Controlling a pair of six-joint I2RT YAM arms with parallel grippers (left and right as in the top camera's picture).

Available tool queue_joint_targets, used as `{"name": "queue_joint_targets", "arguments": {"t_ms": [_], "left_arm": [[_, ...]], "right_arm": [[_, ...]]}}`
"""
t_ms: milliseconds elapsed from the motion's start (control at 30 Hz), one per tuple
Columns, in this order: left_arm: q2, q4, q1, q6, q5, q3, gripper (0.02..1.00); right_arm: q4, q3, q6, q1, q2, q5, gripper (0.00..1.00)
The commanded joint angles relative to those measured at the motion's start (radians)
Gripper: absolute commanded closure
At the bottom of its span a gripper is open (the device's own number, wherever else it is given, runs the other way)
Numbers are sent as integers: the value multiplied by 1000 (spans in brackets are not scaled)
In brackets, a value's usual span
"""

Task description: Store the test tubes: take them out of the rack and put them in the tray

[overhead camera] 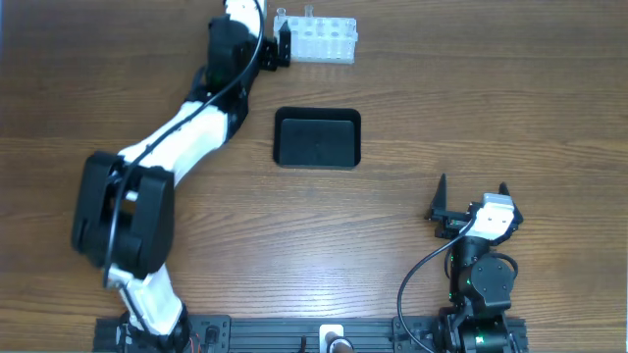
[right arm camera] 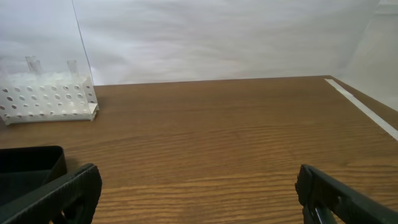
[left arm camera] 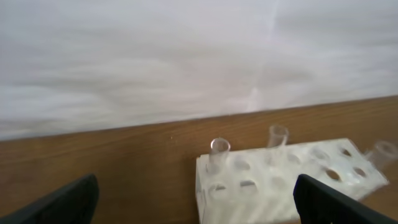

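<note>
A white test tube rack (overhead camera: pixel 324 39) stands at the table's far edge, with clear test tubes (overhead camera: pixel 282 15) sticking up from it. In the left wrist view the rack (left arm camera: pixel 286 180) shows two upright tubes (left arm camera: pixel 219 149) near its end and a third tube (left arm camera: pixel 382 152) at the far side. My left gripper (overhead camera: pixel 285 44) is open beside the rack's left end, its fingers (left arm camera: pixel 68 199) spread wide apart and holding nothing. The black tray (overhead camera: pixel 317 137) lies in front of the rack. My right gripper (overhead camera: pixel 471 201) rests open near its base, far from the rack (right arm camera: pixel 46 99).
The wooden table has free room all around the tray and on the right side. A white wall (right arm camera: pixel 217 37) rises just behind the table's far edge. A corner of the black tray (right arm camera: pixel 28 165) lies some way from the right gripper's finger.
</note>
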Motion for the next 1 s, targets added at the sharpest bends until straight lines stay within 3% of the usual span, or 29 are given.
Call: {"name": "queue_joint_targets", "arguments": {"t_ms": [33, 233, 767, 1000], "left_arm": [[127, -63, -10, -40, -31, 170, 23], [239, -134, -18, -64, -42, 317, 20], [299, -125, -18, -89, -131, 346, 20], [301, -105, -20, -86, -127, 346, 82]], "right_arm": [[-1, -6, 2, 0, -9, 13, 9], [-1, -6, 2, 0, -9, 13, 7], [-1, -6, 2, 0, -9, 13, 9], [-1, -6, 2, 0, -9, 13, 7]]}}
